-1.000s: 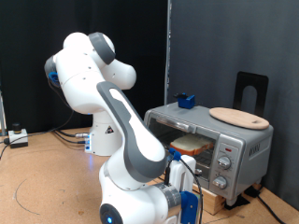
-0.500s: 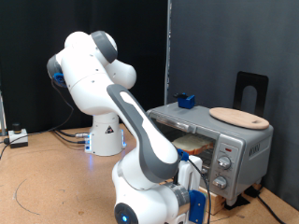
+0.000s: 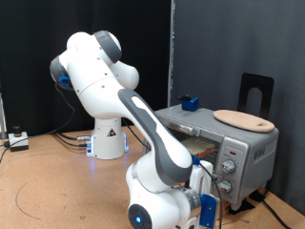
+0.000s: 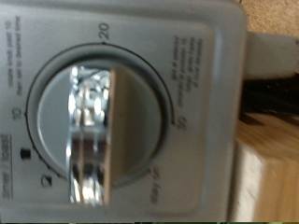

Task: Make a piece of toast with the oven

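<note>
The oven (image 3: 246,143) is a silver-grey box at the exterior view's right, standing on a wooden block. Inside it, part of the piece of toast (image 3: 202,143) shows past my arm. My gripper (image 3: 212,183) hangs low in front of the oven, right by its column of round knobs (image 3: 229,168). The wrist view is filled by one chrome timer knob (image 4: 93,121) on the grey oven panel (image 4: 201,56), seen very close and blurred. No fingers show in that view.
A round wooden board (image 3: 243,119) and a small blue object (image 3: 189,101) lie on the oven's top. A black stand (image 3: 255,91) rises behind it. The wooden block (image 3: 225,202) under the oven sticks out in front. Cables (image 3: 67,140) trail at the left.
My arm and gripper have swung towards the exterior view's right, closer to the oven's knob panel, and now cover part of the toast.
</note>
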